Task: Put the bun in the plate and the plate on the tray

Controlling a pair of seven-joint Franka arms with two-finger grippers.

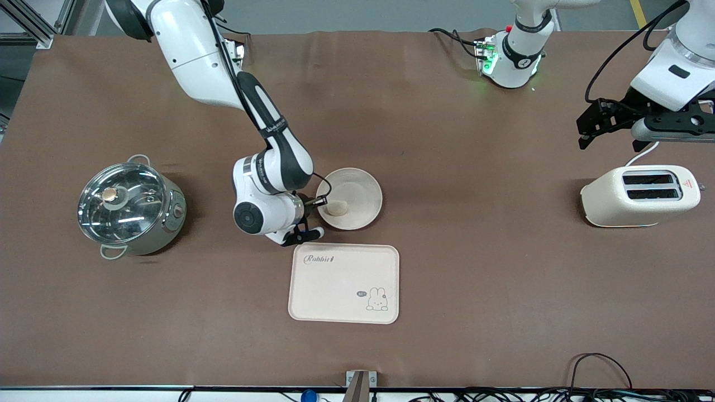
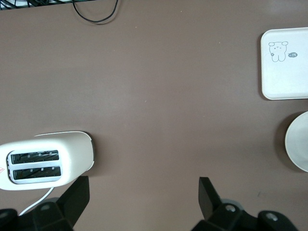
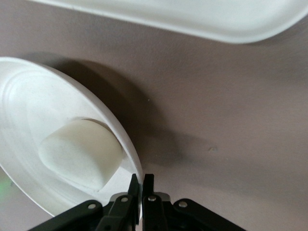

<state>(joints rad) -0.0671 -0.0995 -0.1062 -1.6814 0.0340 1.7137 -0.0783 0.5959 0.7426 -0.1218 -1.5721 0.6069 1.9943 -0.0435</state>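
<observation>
The pale cream bun (image 1: 337, 208) lies in the round cream-white plate (image 1: 363, 190) at mid table; both also show in the right wrist view, the bun (image 3: 79, 154) resting in the plate (image 3: 29, 101). My right gripper (image 3: 141, 182) is shut on the plate's rim, at the plate's edge toward the right arm's end (image 1: 319, 202). The cream tray (image 1: 344, 283) with "Rabbit" lettering and a bunny drawing lies just nearer the front camera than the plate; its edge shows in the right wrist view (image 3: 202, 17). My left gripper (image 1: 609, 125) is open and empty, up over the toaster.
A cream toaster (image 1: 639, 195) stands toward the left arm's end of the table and shows in the left wrist view (image 2: 43, 161). A steel pot with a glass lid (image 1: 129, 206) stands toward the right arm's end. Cables lie along the table's front edge.
</observation>
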